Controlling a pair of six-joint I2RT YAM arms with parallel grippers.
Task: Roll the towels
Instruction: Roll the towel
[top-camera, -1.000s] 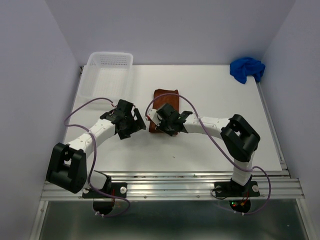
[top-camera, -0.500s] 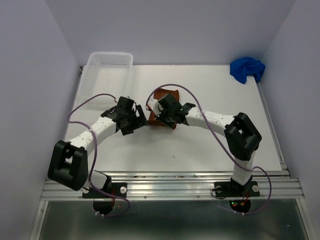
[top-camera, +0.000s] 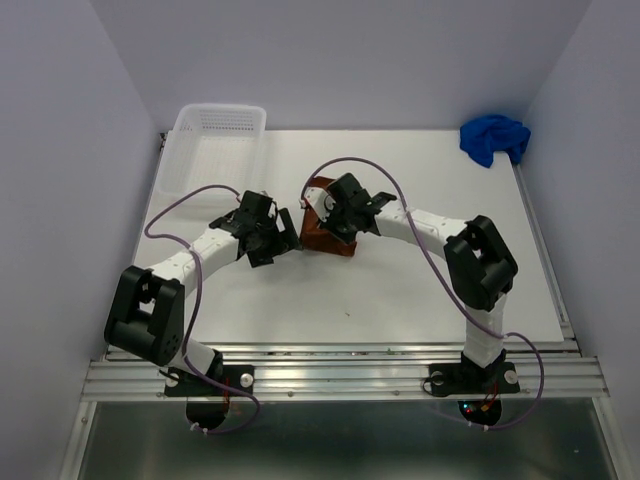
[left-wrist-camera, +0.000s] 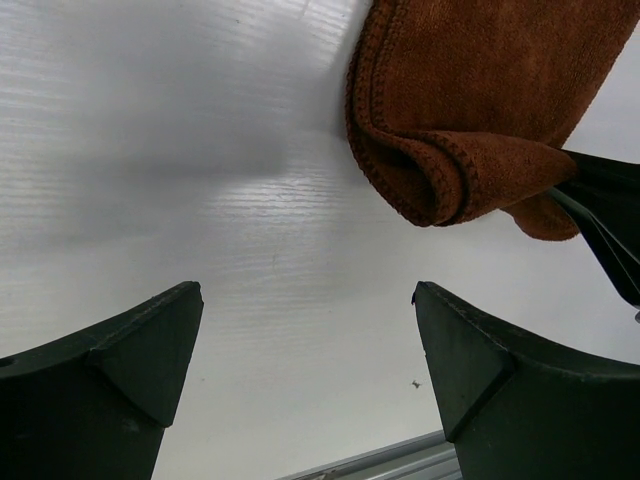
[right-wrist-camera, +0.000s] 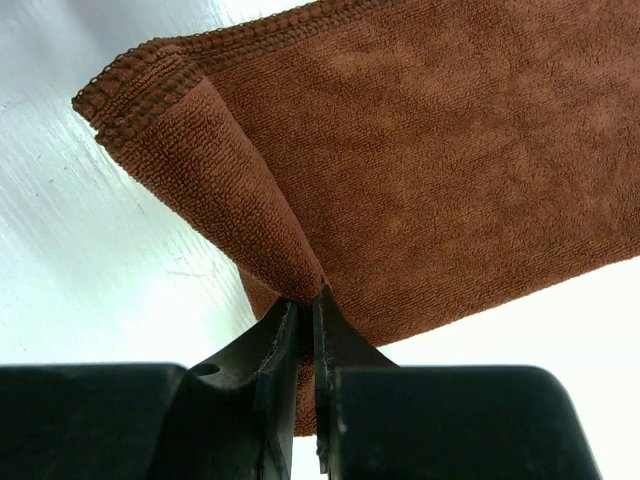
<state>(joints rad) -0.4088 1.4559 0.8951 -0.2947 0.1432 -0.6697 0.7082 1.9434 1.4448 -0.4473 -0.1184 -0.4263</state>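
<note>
White table (top-camera: 420, 290) bears rust-brown towel (top-camera: 326, 238), near edge folded over.

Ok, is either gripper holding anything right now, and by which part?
The right gripper is shut on the rust-brown towel, pinching a fold of cloth at its edge. The left gripper is open beside it and holds nothing.

Left hand (left-wrist-camera: 305, 292) agape, right hand (right-wrist-camera: 306, 296) clamped.
</note>
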